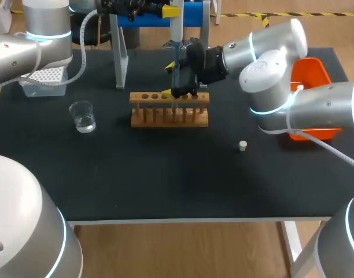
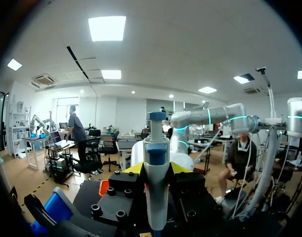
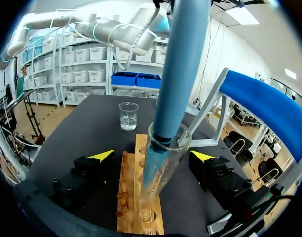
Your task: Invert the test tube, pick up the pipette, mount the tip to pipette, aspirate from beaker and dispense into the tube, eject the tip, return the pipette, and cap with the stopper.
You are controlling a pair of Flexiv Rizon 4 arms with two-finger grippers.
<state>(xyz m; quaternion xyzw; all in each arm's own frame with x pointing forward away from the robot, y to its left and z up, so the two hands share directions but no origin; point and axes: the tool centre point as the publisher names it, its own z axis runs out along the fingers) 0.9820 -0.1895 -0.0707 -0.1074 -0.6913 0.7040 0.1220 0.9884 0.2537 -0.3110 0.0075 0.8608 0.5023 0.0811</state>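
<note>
Right wrist view: pipette (image 3: 183, 74) sits inside tube (image 3: 163, 163) mouth, apparently to dispense. Left gripper (image 2: 157, 168) grasps the pipette; right gripper (image 3: 152, 155) straddles the tube, released.

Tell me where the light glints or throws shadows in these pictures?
Head view: the beaker shows bright glints on its glass against the dark table, and the stopper throws hardly any shadow. Right wrist view: a pale sheen runs along the blue pipette, and the test tube catches light at its rim. Left wrist view: the pipette's white body is evenly lit, without glare.
</note>
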